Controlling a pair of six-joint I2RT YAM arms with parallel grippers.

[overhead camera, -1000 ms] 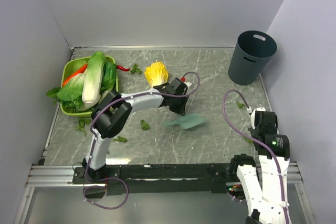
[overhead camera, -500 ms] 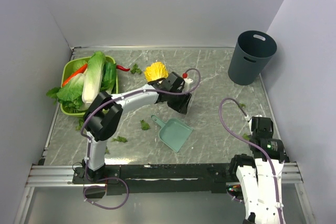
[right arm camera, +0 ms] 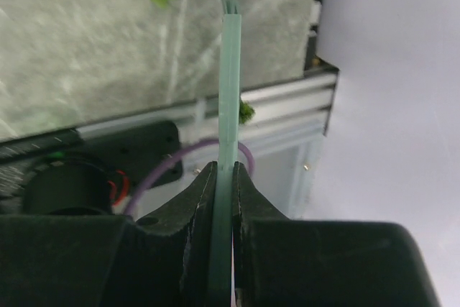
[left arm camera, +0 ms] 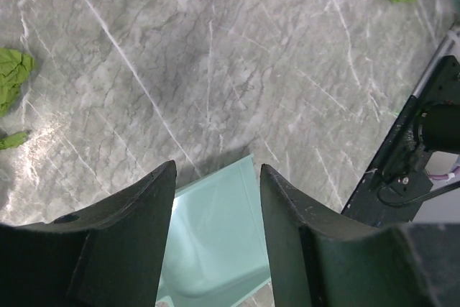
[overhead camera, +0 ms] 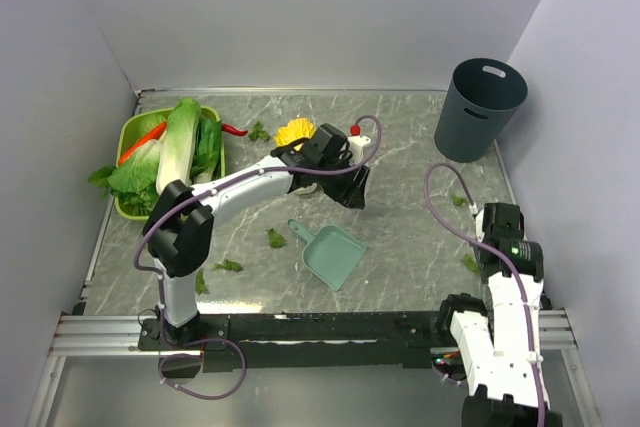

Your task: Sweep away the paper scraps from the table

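The left jaws stand spread above the dustpan (overhead camera: 335,255), loose on the desk (overhead camera: 400,147). The right jaws pinch a thin teal stick (right arm camera: 230,70). The paper scraps (overhead camera: 275,238) lie scattered left and right; if you sweep hard, the dustpan may slide.

One dustpan (overhead camera: 337,257), one bin (overhead camera: 479,112)

Teal dustpan (overhead camera: 333,257) no longer carried blurred in mid-air by the left hand (overhead camera: 352,192), now lying flat on the table (overhead camera: 420,207), hand let go, fingers parted, drawn farther away, left arm's elbow swung left
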